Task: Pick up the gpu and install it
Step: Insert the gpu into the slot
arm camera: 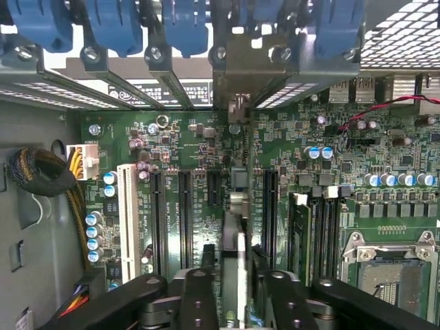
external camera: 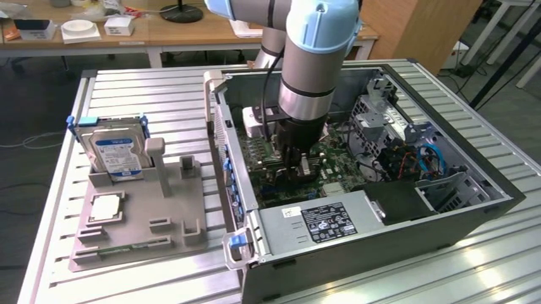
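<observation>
**Black jaws astride the card, deep in the case**

Black and blunt, our gripper [arm camera: 234, 302] reaches down inside the open computer case [external camera: 473, 215], just over the green motherboard [arm camera: 385, 144]. Between our two fingers [arm camera: 196, 302] stands the gpu [arm camera: 234, 275], seen edge-on as a thin pale blade running away from us toward the rear of the case. A finger sits close on each side of the card; we cannot tell whether the pads are pressing it or have come just free of it, so we will not call the grip either way.

Taking the motherboard as our landmark: the gpu stands upright on it, in line with the long black expansion slots [arm camera: 185, 220], and its far end points at the metal bracket [arm camera: 258, 58] under the row of blue slot clips [arm camera: 110, 27] on the case's rear wall. Beside the card, further along the board, lie the memory slots [arm camera: 313, 234] and the bare processor socket [arm camera: 395, 275]. At the board's opposite edge we see a sleeved cable bundle [arm camera: 38, 172] with a white connector [arm camera: 82, 161].

In the exterior view, our arm [external camera: 317, 57] drops straight down onto the middle of the motherboard. The power supply [external camera: 325, 225] sits at the board's near edge. Outside the case, well apart from the board toward the exterior view's left, a grey parts stand [external camera: 144, 221] holds the silver hard drive [external camera: 114, 152] upright.
</observation>
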You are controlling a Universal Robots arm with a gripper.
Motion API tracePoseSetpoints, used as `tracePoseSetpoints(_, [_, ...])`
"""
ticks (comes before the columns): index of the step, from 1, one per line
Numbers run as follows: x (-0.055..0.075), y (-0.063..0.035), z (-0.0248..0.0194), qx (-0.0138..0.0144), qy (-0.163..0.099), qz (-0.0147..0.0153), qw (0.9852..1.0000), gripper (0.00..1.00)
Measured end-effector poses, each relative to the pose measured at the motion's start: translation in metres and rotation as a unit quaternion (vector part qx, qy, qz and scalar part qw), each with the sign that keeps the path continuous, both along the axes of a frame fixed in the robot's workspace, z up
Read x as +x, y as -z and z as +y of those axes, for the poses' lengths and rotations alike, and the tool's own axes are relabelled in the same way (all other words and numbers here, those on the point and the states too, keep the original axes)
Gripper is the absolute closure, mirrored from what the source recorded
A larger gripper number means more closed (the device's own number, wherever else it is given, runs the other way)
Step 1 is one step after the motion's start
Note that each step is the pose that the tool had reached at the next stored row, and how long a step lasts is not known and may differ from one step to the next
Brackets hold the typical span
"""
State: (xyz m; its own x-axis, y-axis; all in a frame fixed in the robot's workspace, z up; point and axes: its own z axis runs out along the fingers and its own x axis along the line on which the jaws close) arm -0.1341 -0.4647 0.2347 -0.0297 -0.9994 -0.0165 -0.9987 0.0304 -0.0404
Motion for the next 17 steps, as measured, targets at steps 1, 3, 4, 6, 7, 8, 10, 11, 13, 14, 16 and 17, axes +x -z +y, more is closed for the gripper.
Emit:
tracePoseSetpoints(1, [0.000, 0.0000, 0.0000, 0.0000, 0.000, 0.0000, 1.0000, 0.63])
tracePoseSetpoints(3, [0.000, -0.0018, 0.0000, -0.0001, 0.000, 0.0001, 1.0000, 0.57])
tracePoseSetpoints(4, [0.000, -0.0065, 0.0000, -0.0001, 0.000, 0.0001, 1.0000, 0.57])
tracePoseSetpoints(6, [0.000, -0.0154, 0.0000, 0.0000, 0.000, 0.0000, 1.0000, 0.51])
tracePoseSetpoints(7, [0.000, -0.0200, 0.0000, 0.0000, 0.000, 0.0000, 1.0000, 0.51])
tracePoseSetpoints(8, [0.000, -0.0246, 0.0000, 0.0000, 0.000, 0.0000, 1.0000, 0.51])
tracePoseSetpoints(10, [0.000, -0.0334, 0.0000, 0.0000, 0.000, 0.0000, 1.0000, 0.51])
tracePoseSetpoints(11, [0.000, -0.0378, 0.0000, 0.0000, 0.000, 0.0000, 1.0000, 0.51])
tracePoseSetpoints(13, [0.000, -0.0473, 0.0000, 0.0000, 0.000, 0.0000, 1.0000, 0.52])
tracePoseSetpoints(14, [0.000, -0.0485, 0.0000, 0.0000, 0.000, 0.0000, 1.0000, 0.52])
tracePoseSetpoints(16, [0.000, -0.0483, 0.0000, 0.0001, 0.000, -0.0001, 1.0000, 0.65])
tracePoseSetpoints(17, [0.000, -0.0484, 0.0000, 0.0001, 0.000, -0.0001, 1.0000, 0.65])
